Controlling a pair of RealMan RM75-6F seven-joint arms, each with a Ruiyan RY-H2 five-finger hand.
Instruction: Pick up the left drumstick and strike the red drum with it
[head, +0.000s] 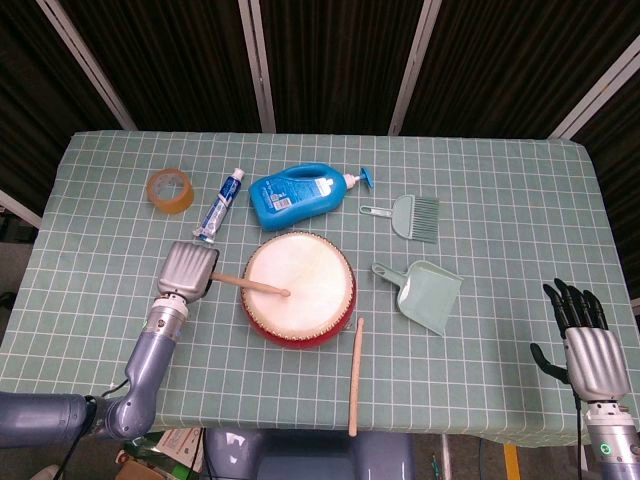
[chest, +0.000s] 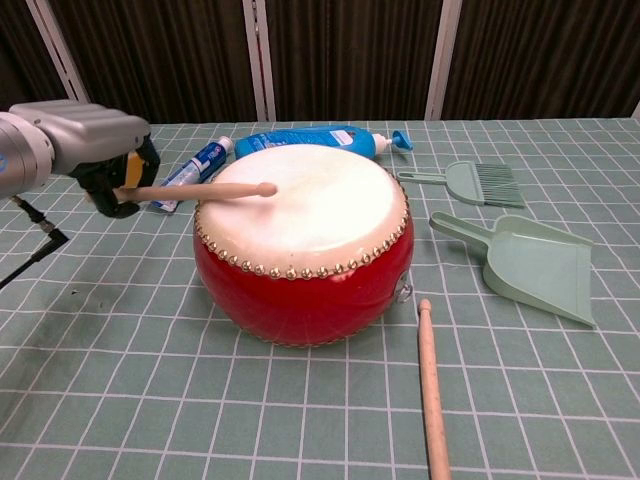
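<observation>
The red drum (head: 298, 288) (chest: 300, 280) sits mid-table with its pale skin facing up. My left hand (head: 187, 271) (chest: 95, 145), just left of the drum, grips a wooden drumstick (head: 252, 287) (chest: 205, 190). The stick reaches right over the drumhead, and its tip lies on or just above the skin near the middle. My right hand (head: 583, 340) hangs low at the table's front right corner, far from the drum, fingers extended and holding nothing. A second drumstick (head: 355, 375) (chest: 431, 390) lies on the cloth in front of the drum, to its right.
Behind the drum lie a blue detergent bottle (head: 297, 194), a toothpaste tube (head: 220, 215) and a roll of yellow tape (head: 170, 190). A green brush (head: 408, 215) and a green dustpan (head: 425, 295) lie to the right. A cable (chest: 35, 250) trails at the left.
</observation>
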